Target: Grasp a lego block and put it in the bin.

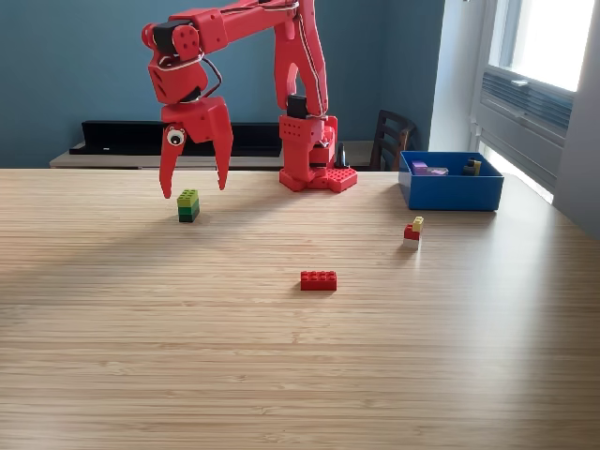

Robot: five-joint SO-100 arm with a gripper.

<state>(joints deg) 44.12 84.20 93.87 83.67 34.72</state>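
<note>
My red gripper (195,190) hangs open, fingers pointing down, just above a green block stack (188,205) with a lime top on the table's left part. Nothing sits between the fingers. A flat red lego block (319,279) lies near the table's middle. A small stack of red, yellow and white blocks (412,232) stands further to the exterior view's right. The blue bin (450,181) rests at the back right and holds a purple block (429,169) and a dark-and-yellow block (472,167).
The arm's red base (314,159) stands at the table's back middle. A long black tray (131,137) sits on a shelf behind the table. A dark chair (392,138) stands behind, left of the bin. The window wall is at the right.
</note>
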